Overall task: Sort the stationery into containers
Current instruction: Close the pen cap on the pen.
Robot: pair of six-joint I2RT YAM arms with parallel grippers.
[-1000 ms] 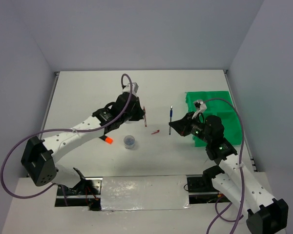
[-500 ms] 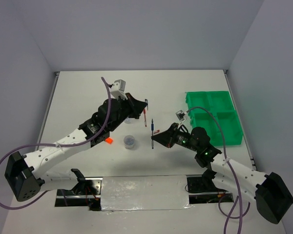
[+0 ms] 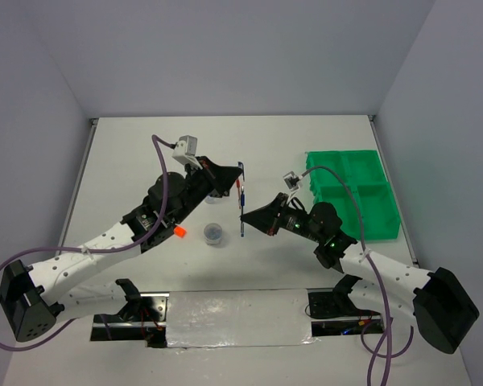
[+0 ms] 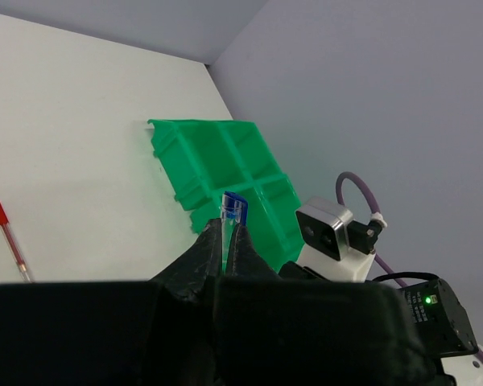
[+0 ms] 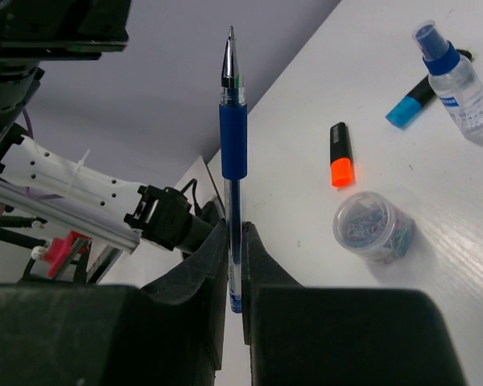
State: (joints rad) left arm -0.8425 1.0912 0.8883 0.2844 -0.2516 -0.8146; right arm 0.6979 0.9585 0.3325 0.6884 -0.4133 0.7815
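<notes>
Moved since 1 second back: right arm has swung left, carrying the blue pen [image 5: 233, 145] from beside the green tray [image 3: 354, 181] to the middle of the bench [image 3: 145, 153]; left arm has risen to meet it. Item 1, blue pen: pinched low on its barrel by the right pincer [image 5: 234, 235], held in the air over the bench, well apart from the tray. Its long axis crosses the fingers, metal tip free and pointing away from them; top view shows the axis running far-to-near. Item 2, blue-ended pen [image 4: 233, 205] cap: nipped by the left pincer [image 4: 225, 232], only its end showing, aimed toward the tray. Probable reason for the meeting: putting the cap on the blue pen before binning. Loose on bench: red pen [image 4: 8, 233], orange highlighter [image 5: 341, 154], jar [image 5: 373, 225], blue highlighter [image 5: 414, 103], bottle [image 5: 459, 80].
</notes>
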